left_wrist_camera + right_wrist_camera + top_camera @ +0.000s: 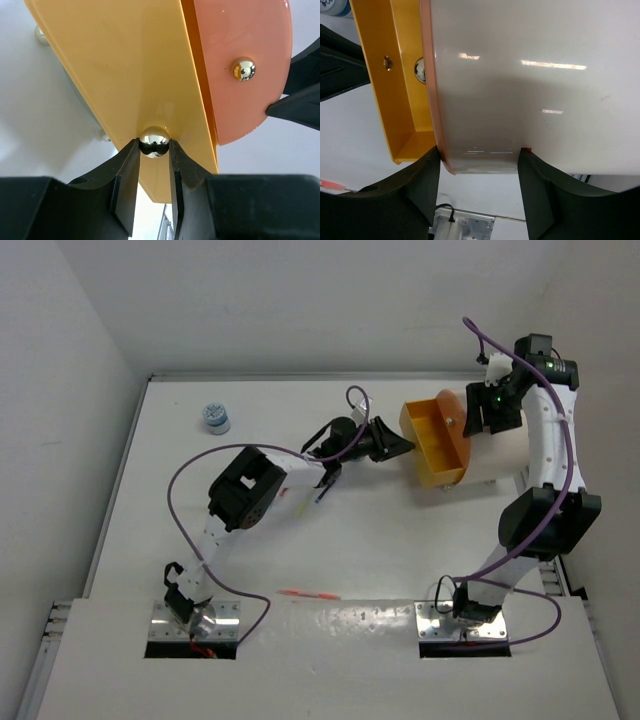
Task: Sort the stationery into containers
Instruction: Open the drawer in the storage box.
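My left gripper pinches the knob on the orange drawer; my right gripper seems clamped around the cream drum, near the right edge of the table.

Cream drum on its side, gripped between my right fingers. Orange drawer slid out; its chrome knob pinched between my left fingers. Orange-red pen flat, well apart from both. Blue-white cylinder upright, far left of my left fingers

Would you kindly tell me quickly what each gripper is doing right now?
Left gripper: closed on the drawer knob.
Right gripper: closed around the cream drum.
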`<state>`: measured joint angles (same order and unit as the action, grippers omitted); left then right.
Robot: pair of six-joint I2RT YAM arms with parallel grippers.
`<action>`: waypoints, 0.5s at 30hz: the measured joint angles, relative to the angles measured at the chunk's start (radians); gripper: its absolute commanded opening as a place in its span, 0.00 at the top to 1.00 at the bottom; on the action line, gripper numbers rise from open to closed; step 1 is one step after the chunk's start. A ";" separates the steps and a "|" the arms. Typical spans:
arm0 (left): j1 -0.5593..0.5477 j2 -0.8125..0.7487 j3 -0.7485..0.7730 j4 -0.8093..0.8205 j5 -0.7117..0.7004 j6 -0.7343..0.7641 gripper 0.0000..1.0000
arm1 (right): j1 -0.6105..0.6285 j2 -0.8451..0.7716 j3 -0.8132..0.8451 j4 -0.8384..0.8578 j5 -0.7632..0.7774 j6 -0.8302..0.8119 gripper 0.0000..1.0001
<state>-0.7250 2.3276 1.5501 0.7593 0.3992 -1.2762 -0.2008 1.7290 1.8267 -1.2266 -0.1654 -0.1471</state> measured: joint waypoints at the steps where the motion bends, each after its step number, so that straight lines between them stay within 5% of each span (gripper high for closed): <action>1: 0.001 -0.003 -0.003 -0.003 0.000 0.001 0.90 | 0.000 0.000 0.000 0.000 0.000 0.000 0.45; 5: 0.002 -0.009 -0.010 -0.006 0.002 0.005 0.88 | 0.000 0.000 0.000 0.000 0.000 0.000 0.45; 10: 0.003 -0.013 -0.010 -0.024 0.005 0.023 0.40 | 0.000 0.000 -0.001 0.001 0.000 0.000 0.45; 11: 0.005 -0.016 -0.008 -0.045 0.007 0.039 0.28 | 0.000 0.000 -0.001 0.001 0.000 0.000 0.45; 12: 0.008 -0.022 -0.008 -0.072 0.009 0.061 0.03 | 0.000 0.000 -0.002 0.001 0.000 0.000 0.45; 15: 0.017 -0.045 -0.010 -0.147 0.008 0.117 0.00 | 0.000 0.000 -0.002 0.002 0.000 0.000 0.45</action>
<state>-0.7078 2.2822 1.5402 0.6121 0.4072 -1.1595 -0.2012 1.7287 1.8244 -1.2247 -0.1658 -0.1471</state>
